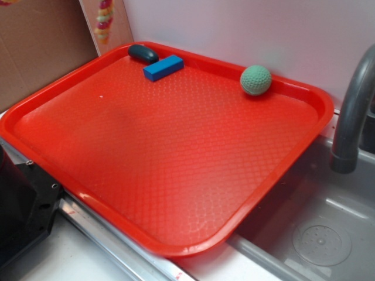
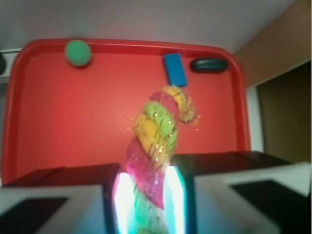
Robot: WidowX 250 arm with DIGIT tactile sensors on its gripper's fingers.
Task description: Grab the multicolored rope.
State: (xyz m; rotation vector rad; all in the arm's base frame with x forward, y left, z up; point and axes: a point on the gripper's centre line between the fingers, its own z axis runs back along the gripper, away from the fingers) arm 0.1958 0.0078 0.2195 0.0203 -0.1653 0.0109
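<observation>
- While the wrist view fills with colour, we see the multicolored rope point(image 2: 156, 141) pinched between the two fingers of the gripper point(image 2: 148, 204) at the bottom centre of the frame, jaws closed on its lower end.
- We follow its yellow, pink-red and pale green strands up from the fingers toward the middle of the frame, where the free end curls to the right, frayed.
- Behind it we have the red tray point(image 2: 58, 126), and the rope looks to be held clear of it.
- In the exterior view we catch only a strip of the rope point(image 1: 104, 20) at the upper left of the frame, above the tray's far corner; the gripper itself is out of shot there.
- On the tray's far edge we spot a blue block point(image 1: 163, 67), with a dark oval object point(image 1: 143, 54) just beside it at the rim.
- Well apart, upper right, sits a green ball point(image 1: 256, 80).
- At the right edge we have a grey faucet point(image 1: 354, 111) over a grey sink point(image 1: 316, 234).
</observation>
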